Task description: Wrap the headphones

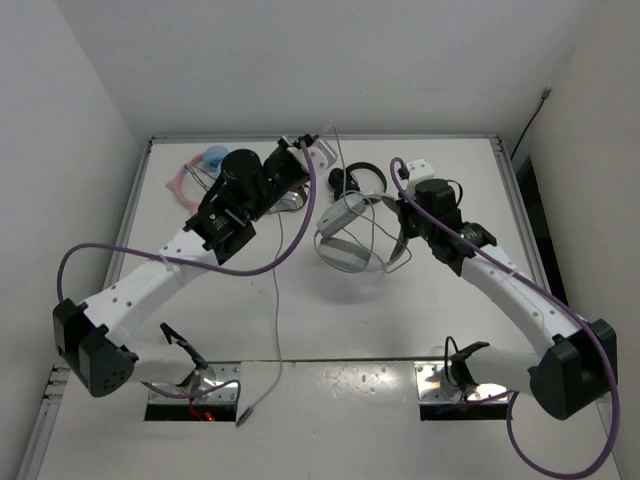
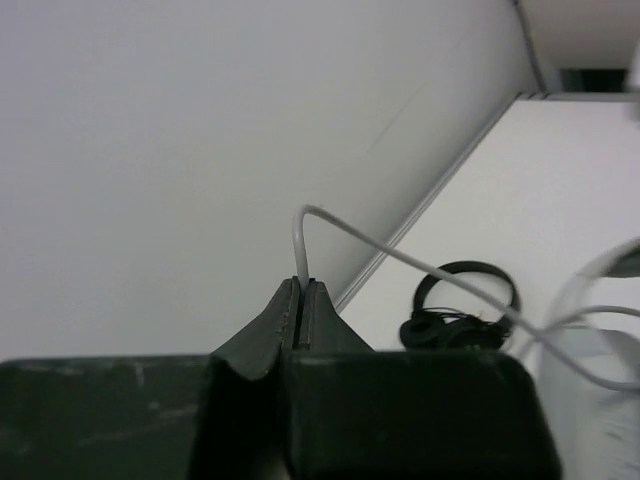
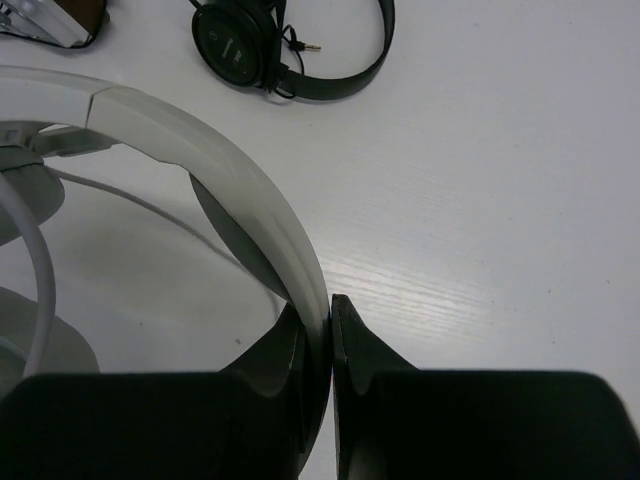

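Left gripper (image 2: 301, 290): jaws fully closed, pinching the thin grey cable (image 2: 400, 260) right at the fingertips. The cable comes up out of the tips, bends over and runs off right toward the headphones (image 2: 600, 360), which are blurred at the edge of the left wrist view.

Right gripper (image 3: 330, 322): jaws closed on the white headband (image 3: 200, 130), band clamped edge-on between the two fingers. The band arcs up and left from the grip; an earcup (image 3: 20, 190) and a loop of cable sit inside the arc.

Top view: the headphones (image 1: 345, 245) are mid-table between the two arms, tilted, with the right gripper on their right side. Can't tell whether they're lifted clear of the table (image 1: 400, 320) or partly resting on it. The left gripper is near the back wall (image 1: 300, 60), left of centre. A long run of cable (image 1: 278, 300) drops from there toward the near edge, and the plug (image 1: 241, 417) lies beside the left arm's base.

Around that: black headphones (image 1: 362, 180) flat on the table just behind the white pair; brown-and-silver pair (image 3: 55, 20) at the top-left corner of the right wrist view, mostly cut off.
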Controlling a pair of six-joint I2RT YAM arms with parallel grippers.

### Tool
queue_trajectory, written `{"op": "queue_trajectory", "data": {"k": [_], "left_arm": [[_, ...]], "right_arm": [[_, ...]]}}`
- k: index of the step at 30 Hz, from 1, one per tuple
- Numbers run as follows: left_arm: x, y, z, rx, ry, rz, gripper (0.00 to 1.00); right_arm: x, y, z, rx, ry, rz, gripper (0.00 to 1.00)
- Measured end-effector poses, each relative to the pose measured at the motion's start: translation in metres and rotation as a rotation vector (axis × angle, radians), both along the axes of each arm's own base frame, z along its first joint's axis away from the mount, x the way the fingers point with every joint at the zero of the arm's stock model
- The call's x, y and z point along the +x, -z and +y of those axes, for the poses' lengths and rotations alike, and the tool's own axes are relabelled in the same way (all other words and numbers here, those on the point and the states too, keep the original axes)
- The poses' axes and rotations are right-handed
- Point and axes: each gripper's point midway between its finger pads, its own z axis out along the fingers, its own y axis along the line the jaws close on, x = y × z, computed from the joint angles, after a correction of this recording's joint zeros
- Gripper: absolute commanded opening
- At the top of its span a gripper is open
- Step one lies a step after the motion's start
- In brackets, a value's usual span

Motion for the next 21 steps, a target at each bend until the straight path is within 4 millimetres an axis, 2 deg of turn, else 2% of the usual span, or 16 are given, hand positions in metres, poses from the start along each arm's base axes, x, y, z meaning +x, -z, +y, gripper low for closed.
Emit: {"op": "queue_trajectory", "data": {"k": [6,10,12,17,21], "left_arm": [[0.068,0.022,0.028,-0.022,-0.142,0.083,0.0],[0.098,0.044,0.041,-0.033,-0.195,0.146,0.0],[0.106,0.056,0.044,-0.034,-0.209,0.178,0.0],[0.121,0.069,0.061,-0.045,-0.253,0.209,0.0],[0.142,0.079,0.092,-0.056,-0.329,0.223,0.0]], "right_arm": [[-0.013,-0.009,-0.005,-0.045,-0.036,-0.042,0.0],[-0.023,-0.015,-0.003,-0.094,-0.074,-0.084,0.0],[-0.025,-0.016,-0.007,-0.115,-0.072,-0.097,0.0],[-0.019,-0.023,-0.03,-0.186,0.01,-0.13,0.0],[-0.018,-0.031,-0.043,-0.221,0.052,-0.158,0.0]]}}
